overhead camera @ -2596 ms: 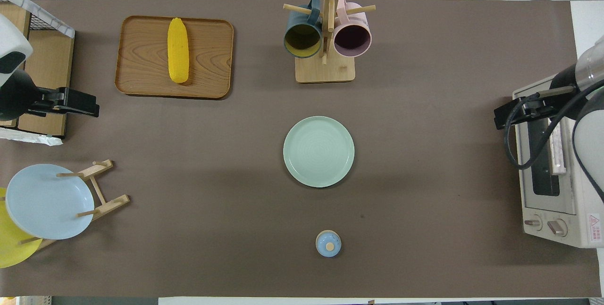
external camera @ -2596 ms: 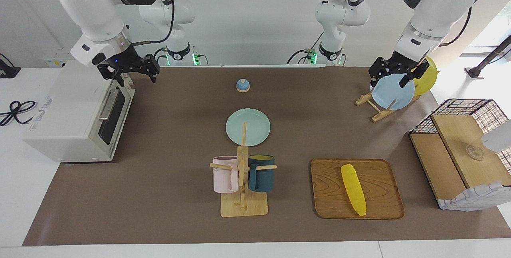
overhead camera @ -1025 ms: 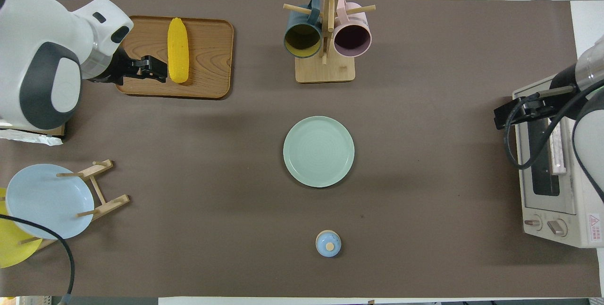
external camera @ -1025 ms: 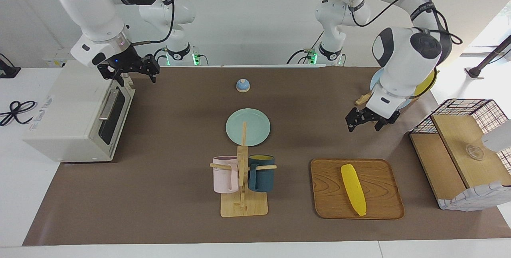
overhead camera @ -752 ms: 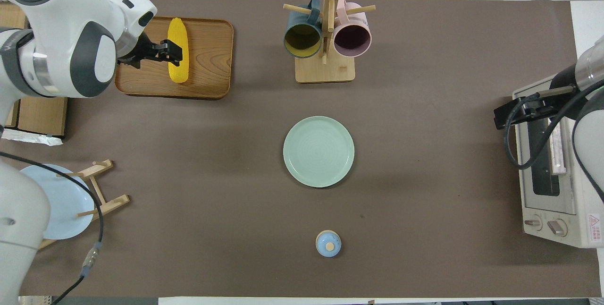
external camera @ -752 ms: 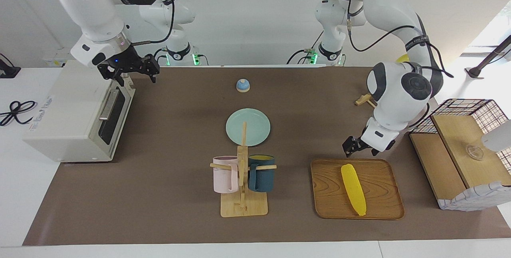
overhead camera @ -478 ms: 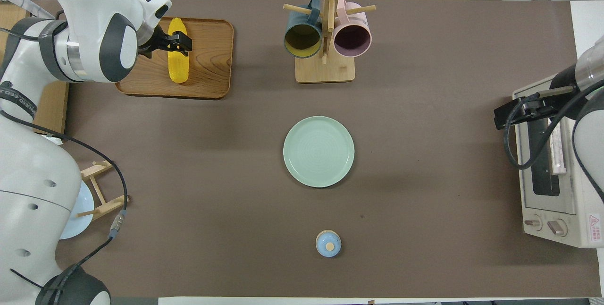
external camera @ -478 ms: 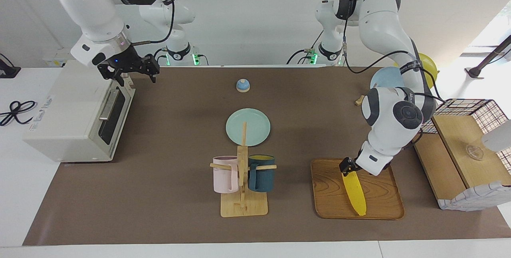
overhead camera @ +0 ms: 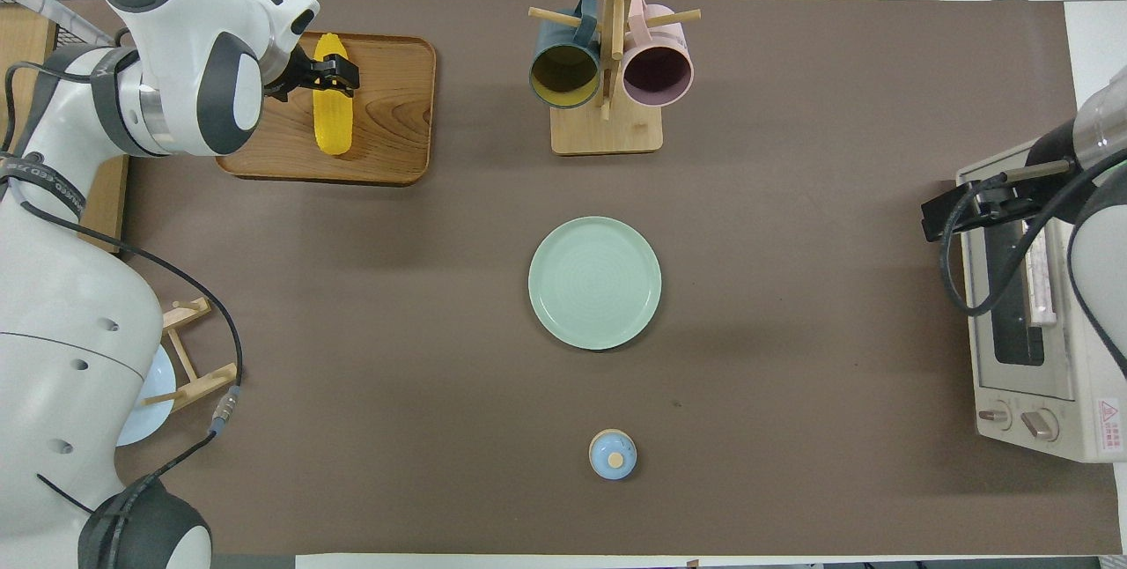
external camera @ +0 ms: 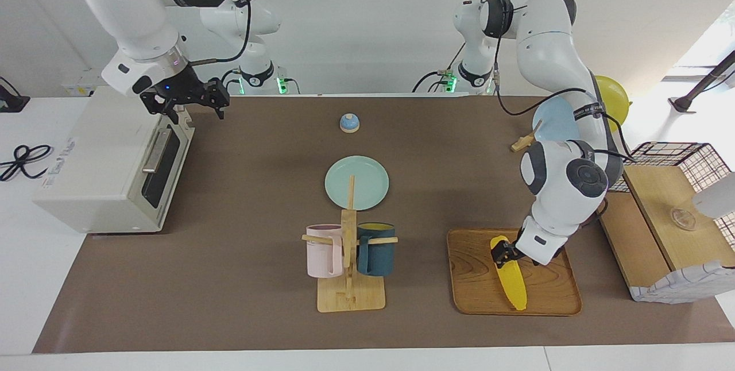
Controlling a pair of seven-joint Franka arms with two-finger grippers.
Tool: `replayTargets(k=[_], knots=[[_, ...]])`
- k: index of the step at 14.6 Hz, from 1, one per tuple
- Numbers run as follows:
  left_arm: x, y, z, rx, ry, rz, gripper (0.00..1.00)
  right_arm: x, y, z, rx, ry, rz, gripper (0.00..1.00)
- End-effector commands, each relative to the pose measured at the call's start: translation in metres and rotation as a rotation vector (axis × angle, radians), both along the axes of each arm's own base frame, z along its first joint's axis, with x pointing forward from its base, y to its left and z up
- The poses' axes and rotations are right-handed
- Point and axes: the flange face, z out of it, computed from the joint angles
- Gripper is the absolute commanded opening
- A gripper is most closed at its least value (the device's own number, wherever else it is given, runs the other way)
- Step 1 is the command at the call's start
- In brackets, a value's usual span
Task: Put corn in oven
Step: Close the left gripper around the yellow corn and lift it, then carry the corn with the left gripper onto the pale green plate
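Observation:
The yellow corn (external camera: 513, 282) lies on a wooden tray (external camera: 551, 285) toward the left arm's end of the table. My left gripper (external camera: 511, 256) hangs low over the corn with its jaws open, one finger on each side of the cob; I cannot tell whether they touch it. In the overhead view the same left gripper (overhead camera: 333, 80) covers part of the corn (overhead camera: 333, 124). The off-white oven (external camera: 97, 164) stands at the right arm's end, door shut. My right gripper (external camera: 186, 108) waits open above the oven's top front edge.
A mug rack (external camera: 349, 296) holds a pink and a dark blue mug beside the tray. A green plate (external camera: 367, 178) and a small blue knob (external camera: 349, 123) sit mid-table. A plate rack (external camera: 525, 142) and a wire-and-wood basket (external camera: 672, 210) stand near the left arm.
The left arm swung from the plate rack out to the tray and came down over the corn, jaws still open. The right arm has not moved.

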Motion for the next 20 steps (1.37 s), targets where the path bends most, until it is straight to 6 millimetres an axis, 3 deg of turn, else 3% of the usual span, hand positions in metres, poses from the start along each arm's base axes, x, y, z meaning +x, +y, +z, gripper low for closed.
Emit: replayTargets(k=[1, 5, 8, 9, 10, 12, 13, 15, 17, 19, 20], knots=[[-0.004, -0.001, -0.013, -0.014, -0.006, -0.035, 1.0, -0.002, -0.001, 0.004, 0.015, 0.002, -0.015, 1.0], [-0.004, -0.003, -0.028, -0.011, 0.013, -0.055, 0.98, -0.002, -0.001, 0.004, 0.015, 0.002, -0.015, 1.0], [-0.004, -0.005, -0.029, -0.021, 0.008, -0.053, 0.87, -0.002, -0.002, 0.004, 0.015, 0.002, -0.017, 1.0], [-0.004, -0.005, -0.031, -0.02, 0.01, -0.053, 0.79, -0.002, -0.002, 0.004, 0.015, 0.002, -0.017, 1.0], [-0.004, -0.005, -0.031, -0.02, 0.01, -0.053, 0.68, -0.002, -0.001, 0.004, 0.015, 0.002, -0.015, 1.0], [-0.004, -0.004, -0.031, -0.028, 0.014, -0.046, 0.19, -0.002, -0.001, 0.004, 0.015, 0.002, -0.015, 1.0], [-0.004, -0.004, -0.03, -0.033, 0.02, -0.044, 0.03, -0.002, -0.001, 0.004, 0.015, 0.002, -0.015, 1.0], [-0.005, -0.008, -0.027, -0.068, 0.036, -0.024, 0.0, -0.002, -0.001, 0.004, 0.015, 0.002, -0.015, 1.0], [-0.009, -0.017, -0.012, -0.103, 0.051, -0.018, 0.0, -0.002, -0.001, 0.004, 0.015, 0.002, -0.015, 1.0], [-0.015, -0.02, 0.028, -0.16, 0.052, 0.014, 0.0, -0.002, -0.001, 0.004, 0.015, 0.002, -0.015, 1.0], [-0.026, -0.037, 0.045, -0.165, 0.072, 0.025, 0.0, -0.002, -0.001, 0.004, 0.015, 0.002, -0.015, 1.0]])
